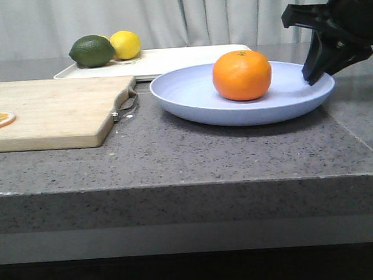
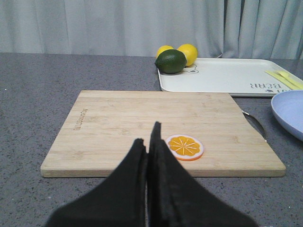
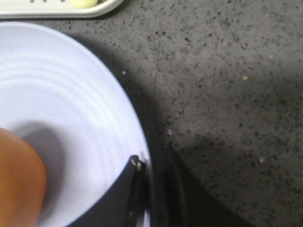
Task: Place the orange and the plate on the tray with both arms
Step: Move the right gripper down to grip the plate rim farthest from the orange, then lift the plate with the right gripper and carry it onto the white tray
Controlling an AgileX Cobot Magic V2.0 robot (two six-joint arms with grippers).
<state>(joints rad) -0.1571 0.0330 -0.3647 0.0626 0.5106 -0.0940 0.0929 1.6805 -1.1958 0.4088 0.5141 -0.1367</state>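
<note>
At centre right of the front view, the orange (image 1: pixel 242 76) sits on the plate (image 1: pixel 190 96), which rests on the grey worktop (image 1: pixel 174 153), overlapping the near edge of the white tray (image 1: pixel 181 57) behind it. The right hand (image 1: pixel 314 73) is clamped on the plate's right rim, one finger inside and one outside. The left hand (image 2: pixel 149 142), fingers pressed together and holding nothing, hangs over the wooden cutting board (image 1: pixel 50 111), near an orange slice (image 2: pixel 185 146). An avocado (image 1: pixel 92 51) and a lemon (image 1: pixel 125 44) lie at the tray's far left.
</note>
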